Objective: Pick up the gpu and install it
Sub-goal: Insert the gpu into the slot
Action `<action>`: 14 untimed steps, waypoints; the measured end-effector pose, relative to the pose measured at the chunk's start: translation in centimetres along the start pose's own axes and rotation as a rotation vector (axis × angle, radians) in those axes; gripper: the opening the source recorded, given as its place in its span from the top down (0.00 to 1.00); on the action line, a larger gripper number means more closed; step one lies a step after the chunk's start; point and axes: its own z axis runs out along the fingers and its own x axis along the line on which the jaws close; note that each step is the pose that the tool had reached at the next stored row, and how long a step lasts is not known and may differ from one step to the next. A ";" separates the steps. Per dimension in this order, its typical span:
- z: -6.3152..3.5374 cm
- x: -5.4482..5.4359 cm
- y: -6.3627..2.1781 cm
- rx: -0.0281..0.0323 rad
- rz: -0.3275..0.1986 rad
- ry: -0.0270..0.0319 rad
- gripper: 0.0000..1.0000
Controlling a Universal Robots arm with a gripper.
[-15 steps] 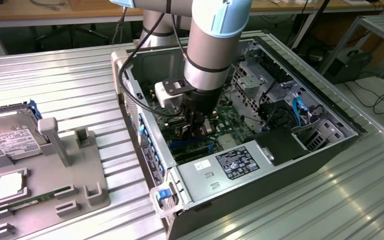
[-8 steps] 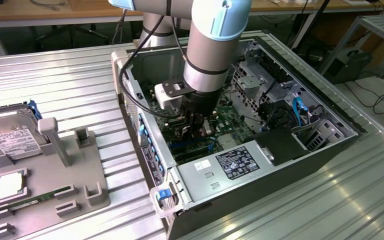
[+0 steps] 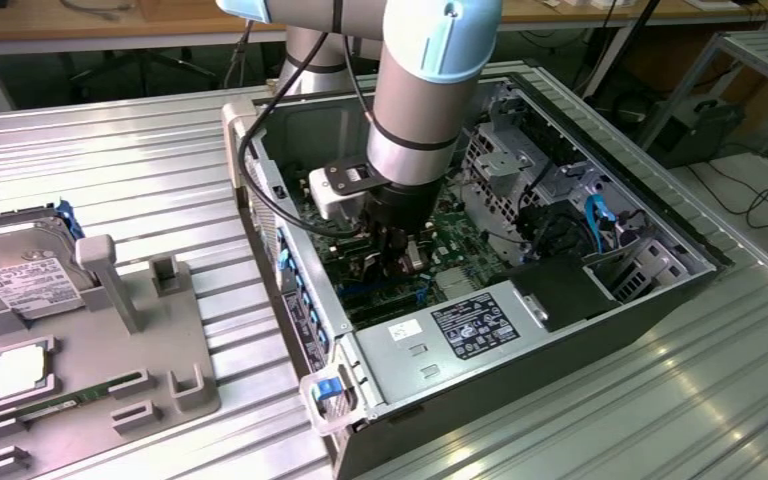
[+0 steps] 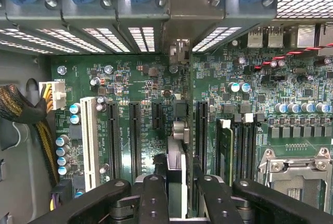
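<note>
We have the gripper (image 4: 177, 203) clamped on the thin flat gpu card (image 4: 177, 169), held edge-on over the green motherboard (image 4: 135, 78) inside the open grey computer case (image 3: 651, 215). It looks light, rigid and fragile, so our edge grip seems right.

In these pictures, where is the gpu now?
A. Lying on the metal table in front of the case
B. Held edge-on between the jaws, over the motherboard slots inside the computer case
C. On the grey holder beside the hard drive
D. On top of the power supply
B. The wrist view shows the gpu clamped edge-on in the gripper above the motherboard slots; the exterior view shows the arm reaching into the computer case.
</note>
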 end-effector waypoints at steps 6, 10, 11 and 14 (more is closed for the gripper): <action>0.00 0.0 0.00 0.0000 0.000 0.0000 0.72; 0.07 0.0 0.00 0.0001 0.000 -0.0002 0.72; 0.11 0.0 0.00 0.0000 0.000 0.0000 0.72; 0.54 0.0 0.02 -0.0003 0.000 0.0006 0.72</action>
